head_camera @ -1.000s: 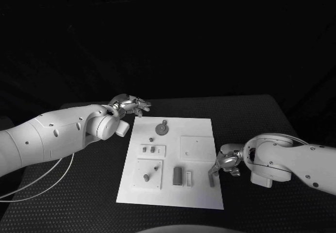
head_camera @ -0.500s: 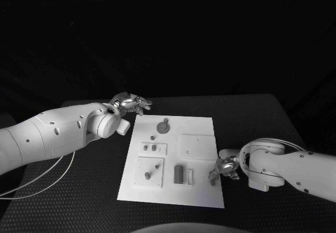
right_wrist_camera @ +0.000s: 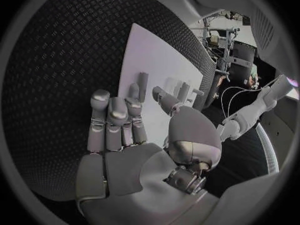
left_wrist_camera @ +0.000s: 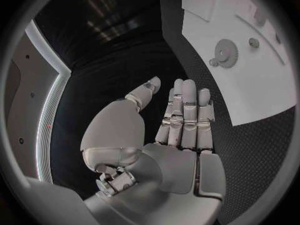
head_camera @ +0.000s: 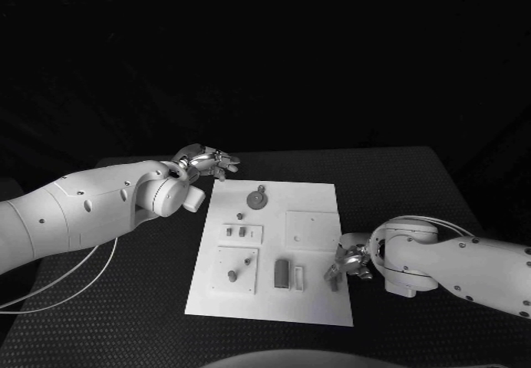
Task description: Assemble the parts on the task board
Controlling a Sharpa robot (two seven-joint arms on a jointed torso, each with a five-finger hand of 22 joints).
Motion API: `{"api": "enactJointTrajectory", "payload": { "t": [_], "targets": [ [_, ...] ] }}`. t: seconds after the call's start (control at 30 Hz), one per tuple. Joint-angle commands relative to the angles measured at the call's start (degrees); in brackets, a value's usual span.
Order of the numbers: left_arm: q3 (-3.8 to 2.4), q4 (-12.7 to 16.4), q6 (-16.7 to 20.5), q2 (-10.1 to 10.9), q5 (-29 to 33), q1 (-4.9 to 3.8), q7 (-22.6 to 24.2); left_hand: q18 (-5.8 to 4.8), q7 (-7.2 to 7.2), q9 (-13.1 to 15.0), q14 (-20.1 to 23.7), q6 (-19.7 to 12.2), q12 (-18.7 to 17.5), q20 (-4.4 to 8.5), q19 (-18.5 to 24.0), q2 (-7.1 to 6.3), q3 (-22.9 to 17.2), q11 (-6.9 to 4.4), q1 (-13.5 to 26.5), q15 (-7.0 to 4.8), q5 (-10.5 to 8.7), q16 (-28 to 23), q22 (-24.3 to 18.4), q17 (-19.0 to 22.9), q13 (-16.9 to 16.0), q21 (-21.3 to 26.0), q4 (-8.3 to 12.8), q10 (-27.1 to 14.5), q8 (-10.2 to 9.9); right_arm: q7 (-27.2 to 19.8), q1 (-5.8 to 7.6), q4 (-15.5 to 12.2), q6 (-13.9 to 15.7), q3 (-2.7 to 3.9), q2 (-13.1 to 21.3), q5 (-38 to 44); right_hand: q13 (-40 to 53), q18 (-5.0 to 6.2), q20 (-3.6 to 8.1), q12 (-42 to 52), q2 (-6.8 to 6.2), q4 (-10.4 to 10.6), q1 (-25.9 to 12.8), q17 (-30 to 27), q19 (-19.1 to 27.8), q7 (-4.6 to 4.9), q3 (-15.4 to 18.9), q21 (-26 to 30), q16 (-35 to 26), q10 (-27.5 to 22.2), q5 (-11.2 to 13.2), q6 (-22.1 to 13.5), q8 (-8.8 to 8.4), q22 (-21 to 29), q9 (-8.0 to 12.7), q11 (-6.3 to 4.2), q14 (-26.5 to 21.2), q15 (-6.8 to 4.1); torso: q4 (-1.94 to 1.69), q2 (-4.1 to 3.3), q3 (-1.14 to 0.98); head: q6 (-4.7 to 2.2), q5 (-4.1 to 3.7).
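Note:
The white task board lies mid-table with grey parts on it: a gear, two short pegs, a dark bar and a slim peg at its right edge. My right hand hovers at that edge, just above the slim peg. In the right wrist view, the hand's fingers are stretched out and hold nothing, with the peg beyond the fingertips. My left hand is off the board's far left corner. Its fingers are straight and it holds nothing, while the board and gear lie beyond.
A raised square plate and two smaller plates sit on the board. A white cable loops over the table under the left arm. Black textured tabletop surrounds the board on all sides.
My right arm has swung inward, and its hand has shifted slightly left toward the board's right edge, closer over the slim peg. The left hand has barely moved.

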State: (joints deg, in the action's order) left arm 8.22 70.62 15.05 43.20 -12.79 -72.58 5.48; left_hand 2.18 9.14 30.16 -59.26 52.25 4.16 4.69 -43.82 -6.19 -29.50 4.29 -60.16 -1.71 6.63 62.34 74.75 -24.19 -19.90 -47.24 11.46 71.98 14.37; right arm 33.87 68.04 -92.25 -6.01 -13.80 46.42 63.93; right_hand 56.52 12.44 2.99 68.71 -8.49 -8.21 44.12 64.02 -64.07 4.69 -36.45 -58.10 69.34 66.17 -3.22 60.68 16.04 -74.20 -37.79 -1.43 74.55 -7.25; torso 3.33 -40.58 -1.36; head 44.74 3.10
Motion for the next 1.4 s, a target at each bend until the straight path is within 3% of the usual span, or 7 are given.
{"api": "enactJointTrajectory", "payload": {
  "t": [0.03,0.27,0.43,0.6,0.97,1.23,1.4],
  "targets": [
    [-0.03,0.19,-0.63,-0.04,-0.1,-0.07,0.31,-0.46,0.05,-0.06,-0.15,-0.38,-0.04,2.48,-0.13,-0.11,0.26,0.24,0.49,0.11,-0.24,-0.27,0.1,-0.07,-0.05,0.21,-0.22,-0.24,0.38,0.16,-1.08,0.71,-1.53,-0.37,-0.72,3.61,-0.05,2.56,-0.28,-0.32,-0.19,0.24,-0.56,0.05,0.07,-0.02,0.02,-0.36,-0.24,0.33,0.24,-0.51,-0.45,0.07,0.04,-0.23,0.37,-0.22,0.01,-0.01,-0.01,-0.21,-0.08],
    [-0.03,0.45,-0.29,0.23,-0.16,-0.07,0.01,-0.45,0.01,-0.06,-0.16,-0.31,-0.04,2.48,-0.13,0.02,0.24,0.23,0.51,0.11,-0.25,-0.27,0.12,-0.1,-0.05,0.22,-0.27,-0.24,0.44,0.26,-2.26,0.76,-2.51,-0.4,-1.69,7.69,0.0,2.56,-0.14,-0.35,-0.38,-0.46,0.35,0.12,0.09,-0.04,-0.19,-0.51,-0.24,0.32,0.4,-0.58,-0.57,0.0,-0.03,-0.26,0.35,-0.27,-0.09,-0.07,-0.06,0.14,0.17],
    [-0.03,0.52,-0.23,0.27,-0.17,-0.07,0.02,-0.44,0.0,-0.06,-0.17,-0.29,-0.03,2.49,-0.14,0.06,0.23,0.23,0.51,0.11,-0.25,-0.27,0.13,-0.11,-0.06,0.23,-0.29,-0.24,0.46,0.1,-2.58,0.36,-2.39,-0.4,-2.11,8.48,0.01,2.56,0.14,-0.5,-1.87,-1.8,4.4,0.18,0.07,0.0,-2.89,-0.68,-0.35,0.3,0.44,-0.77,-0.71,0.01,-0.3,-0.22,0.27,-0.27,0.03,0.0,-0.02,0.31,0.23],
    [-0.03,0.67,0.21,0.28,-0.5,-0.07,-0.1,-0.44,-0.01,-0.06,-0.18,-0.28,-0.03,2.49,-0.14,0.07,0.23,0.22,0.51,0.1,-0.24,-0.26,0.14,-0.12,-0.06,0.23,-0.29,-0.23,0.48,0.06,-2.95,0.16,-2.41,-0.4,-2.64,10.19,0.05,2.56,0.12,-0.53,-1.85,-3.46,8.02,0.22,0.09,0.06,-4.78,-0.81,-0.39,0.37,0.42,-0.82,-0.77,0.02,-0.55,-0.16,0.31,-0.17,0.0,0.04,-0.04,0.44,0.17],
    [-0.03,0.78,0.44,0.51,-0.51,-0.08,-0.24,-0.46,-0.03,-0.07,-0.17,-0.26,0.0,2.47,-0.04,-0.03,0.28,0.21,0.53,0.09,-0.25,-0.27,0.17,-0.15,-0.08,0.28,-0.26,-0.19,0.51,0.24,-3.56,-0.94,-2.51,-0.4,-3.01,10.63,0.04,2.56,-0.17,-0.61,-2.11,-3.35,8.05,0.22,0.1,0.24,-4.78,-0.86,-0.46,0.38,0.43,-1.08,-0.98,0.05,-0.58,0.01,0.32,-0.02,-0.02,0.01,0.01,0.8,0.07],
    [-0.03,0.9,0.55,0.66,-0.52,-0.08,-0.25,-0.48,-0.02,-0.1,-0.18,-0.31,0.0,2.47,0.0,-0.08,0.3,0.21,0.56,0.09,-0.25,-0.27,0.19,-0.16,-0.08,0.31,-0.26,-0.19,0.49,0.3,-3.63,-1.85,-2.17,-0.4,-2.99,13.44,0.05,2.56,-0.38,-0.74,-2.2,-3.02,8.28,0.19,0.28,0.96,-5.32,-0.82,-0.64,0.22,0.37,-2.95,-2.52,0.16,0.43,0.68,0.33,0.53,-0.02,0.02,-0.01,0.94,0.04],
    [-0.03,0.94,0.65,0.71,-0.52,-0.08,-0.25,-0.48,-0.01,-0.11,-0.18,-0.34,0.0,2.47,0.02,-0.09,0.31,0.21,0.57,0.09,-0.25,-0.27,0.2,-0.17,-0.08,0.32,-0.27,-0.2,0.48,-0.01,-3.76,-2.41,-2.43,-0.4,-3.12,16.26,-0.01,2.56,-0.77,-1.01,-4.2,2.74,5.4,0.11,0.62,1.92,-9.36,-0.45,-1.08,-0.21,0.15,-4.7,-4.45,0.54,2.58,1.6,0.27,1.43,0.03,0.01,-0.04,0.96,0.13]
  ]
}}
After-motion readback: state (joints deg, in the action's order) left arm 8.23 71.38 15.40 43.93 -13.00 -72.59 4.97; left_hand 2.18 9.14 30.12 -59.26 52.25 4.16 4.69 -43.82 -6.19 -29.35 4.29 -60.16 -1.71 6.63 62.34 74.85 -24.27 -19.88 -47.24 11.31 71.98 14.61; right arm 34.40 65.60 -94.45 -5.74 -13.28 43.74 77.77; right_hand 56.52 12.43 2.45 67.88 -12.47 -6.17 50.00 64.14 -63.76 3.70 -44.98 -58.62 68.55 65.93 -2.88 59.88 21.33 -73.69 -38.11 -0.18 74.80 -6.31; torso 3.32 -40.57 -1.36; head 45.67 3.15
